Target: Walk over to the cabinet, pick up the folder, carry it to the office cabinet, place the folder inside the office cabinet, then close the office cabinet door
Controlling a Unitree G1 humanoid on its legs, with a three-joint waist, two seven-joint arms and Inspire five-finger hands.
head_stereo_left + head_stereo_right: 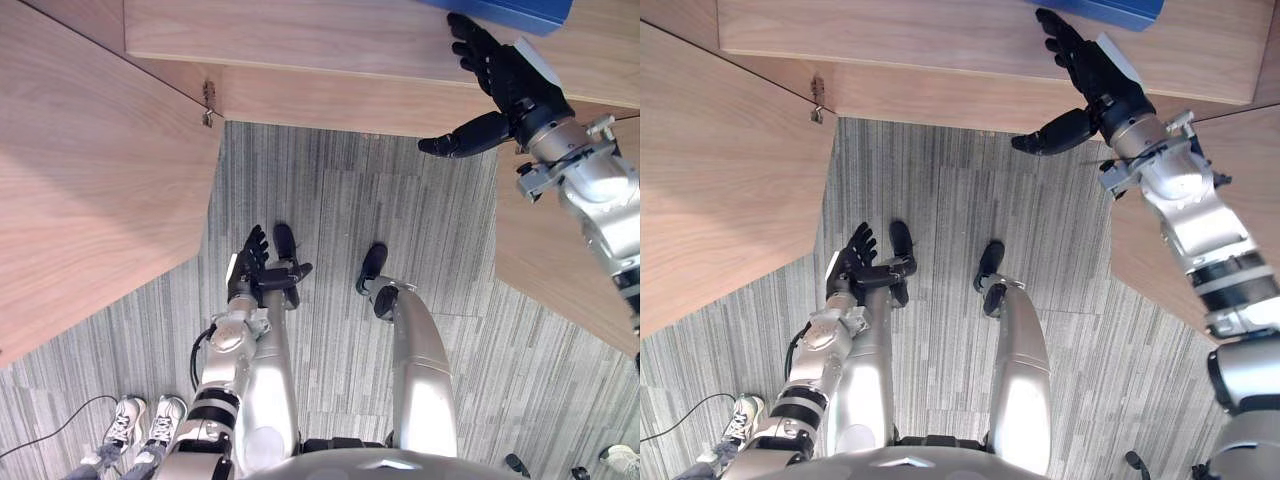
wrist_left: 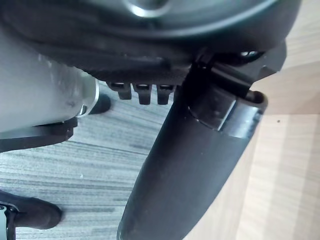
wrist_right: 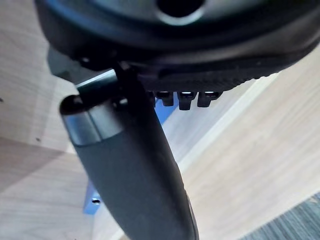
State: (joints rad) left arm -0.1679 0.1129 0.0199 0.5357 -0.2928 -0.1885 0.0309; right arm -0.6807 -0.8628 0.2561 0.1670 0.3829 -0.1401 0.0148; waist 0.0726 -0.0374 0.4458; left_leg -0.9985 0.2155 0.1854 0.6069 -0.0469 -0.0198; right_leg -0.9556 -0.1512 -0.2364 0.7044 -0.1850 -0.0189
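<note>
Cabinet door (image 1: 100,200) of pale wood stands swung open at the far left, its outer side cut off by the view's edge, with a small metal hinge (image 1: 208,102) where it meets the carcass. Below it a person's white sneakers (image 1: 122,418) stand on the grey striped carpet (image 1: 340,200), the legs above them cut off. The left hand (image 1: 248,280) hangs low over the carpet, well apart from the cabinet, its fingers (image 1: 256,244) straight and slightly spread, thumb out to the side, holding nothing. Across the top runs the cabinet's wooden shelf (image 1: 300,40). Further right, the right hand (image 1: 510,75) is raised to that shelf, fingers straight and close together, pointing up toward the blue folder (image 1: 520,10), the thumb (image 1: 465,135) stuck out sideways below the shelf's front edge. The folder lies on the shelf at the upper right; only its near edge shows, the rest cut off by the top of the view. The fingertips end just at that edge, and it is hard to make out whether they touch it. In the right wrist view the thumb hides most of the folder, leaving blue slivers (image 3: 167,107) past the fingertips. At the far right a second open door (image 1: 545,250) is partly hidden behind the right arm.
</note>
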